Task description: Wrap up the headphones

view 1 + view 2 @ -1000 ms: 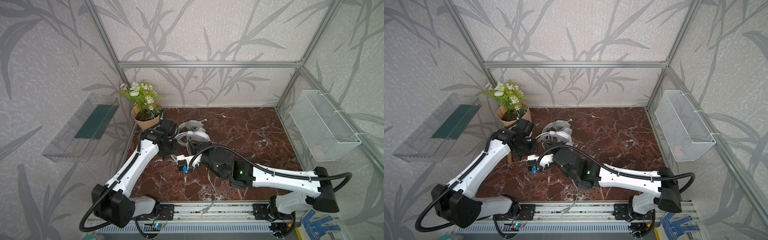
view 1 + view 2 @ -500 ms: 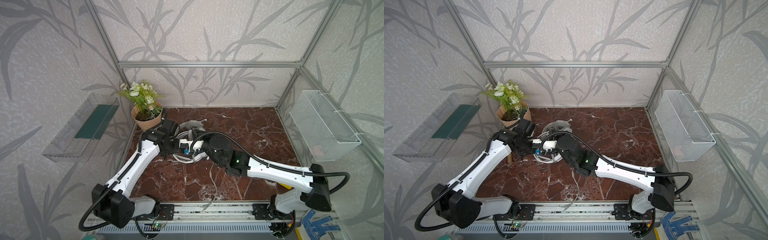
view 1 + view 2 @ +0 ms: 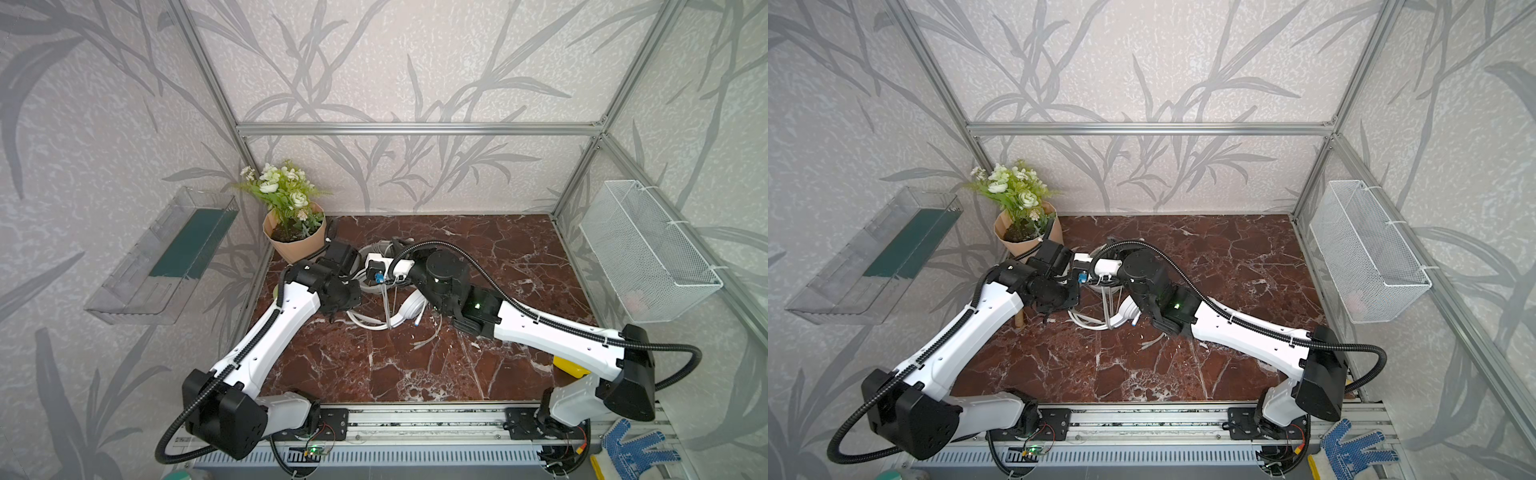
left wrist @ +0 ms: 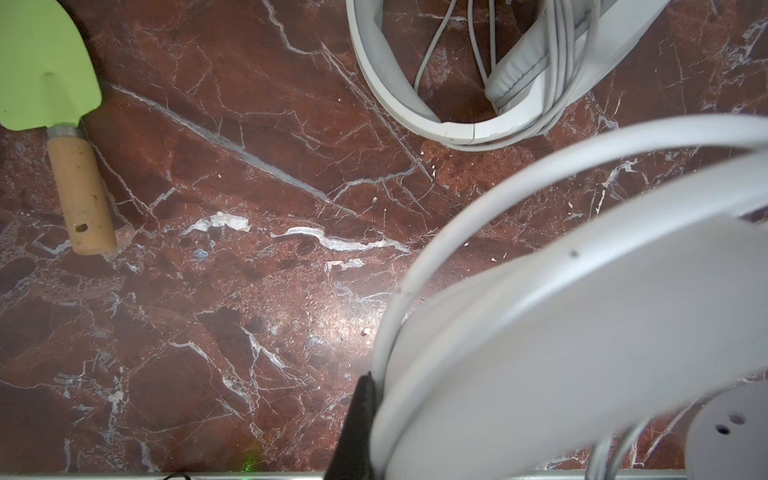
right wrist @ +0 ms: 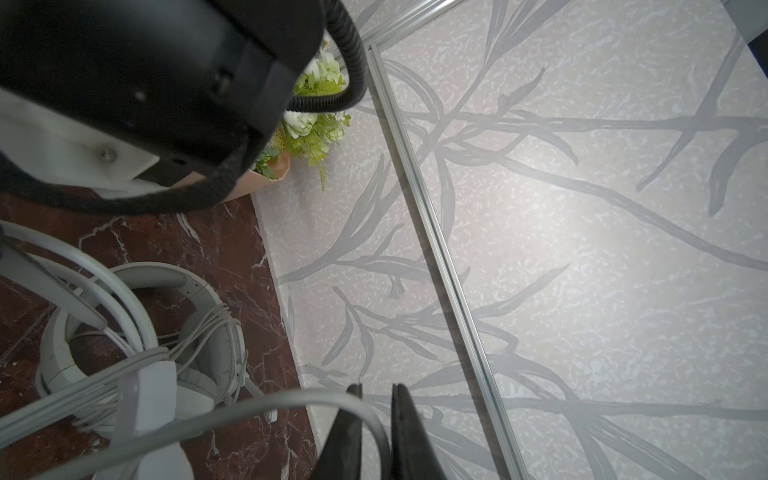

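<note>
The headphones (image 4: 582,332) are held clear of the tabletop (image 4: 249,291), band clamped in my left gripper (image 4: 384,401). The cable (image 5: 249,409) crosses my right gripper (image 5: 376,409), pinched between its fingers (image 5: 409,432), so I judge that arm does the winding. Another headset (image 4: 457,126), cable wound, lies close by. The flower pot (image 3: 297,245) crowds the back-left; open tabletop lies to my right.

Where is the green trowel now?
The green trowel lies on the floor, left side, near the flower pot; the left arm hides most of it in both top views.
</note>
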Controlling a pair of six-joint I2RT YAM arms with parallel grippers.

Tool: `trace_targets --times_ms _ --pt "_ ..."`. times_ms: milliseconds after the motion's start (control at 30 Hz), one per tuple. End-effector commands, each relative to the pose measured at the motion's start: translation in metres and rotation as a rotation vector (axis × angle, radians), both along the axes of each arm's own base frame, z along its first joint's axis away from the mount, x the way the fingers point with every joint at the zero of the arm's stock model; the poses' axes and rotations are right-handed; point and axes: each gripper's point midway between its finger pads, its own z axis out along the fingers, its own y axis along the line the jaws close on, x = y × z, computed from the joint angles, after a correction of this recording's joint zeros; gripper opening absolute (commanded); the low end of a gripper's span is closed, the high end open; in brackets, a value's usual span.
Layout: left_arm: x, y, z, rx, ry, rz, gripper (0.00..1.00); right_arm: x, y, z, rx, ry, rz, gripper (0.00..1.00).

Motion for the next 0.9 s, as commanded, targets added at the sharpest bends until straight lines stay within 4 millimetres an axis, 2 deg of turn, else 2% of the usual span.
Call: trace_targets --times_ms 0,67,333,533,800,833,867 --pt "-0.002 -0.009 0.009 -0.042 -0.033 -0.034 0.0 0.005 0.001 0.028 0.08 -0.043 0.003 0.17" --pt "-0.002 -0.012 0.011 -0.047 -0.036 -0.043 0.0 0.006 0.004 0.029 0.077 -0.043 0.013 0.17" --pt "-0.005 -0.018 0.012 -0.049 -0.039 -0.072 0.0 0.001 0.019 0.025 0.071 -0.02 0.088 0.0" --pt "-0.009 -0.023 0.019 -0.061 -0.048 -0.089 0.0 0.006 0.025 0.018 0.058 0.004 0.084 0.0" --pt "-0.024 -0.031 0.03 -0.084 -0.057 -0.119 0.0 0.005 0.03 0.024 0.122 0.106 0.119 0.0" --pt "-0.026 -0.033 0.032 -0.092 -0.064 -0.127 0.0 0.017 0.02 0.025 0.126 0.113 0.091 0.0" --pt "-0.028 -0.035 0.034 -0.1 -0.069 -0.135 0.0 0.018 0.02 0.024 0.129 0.12 0.09 0.0"
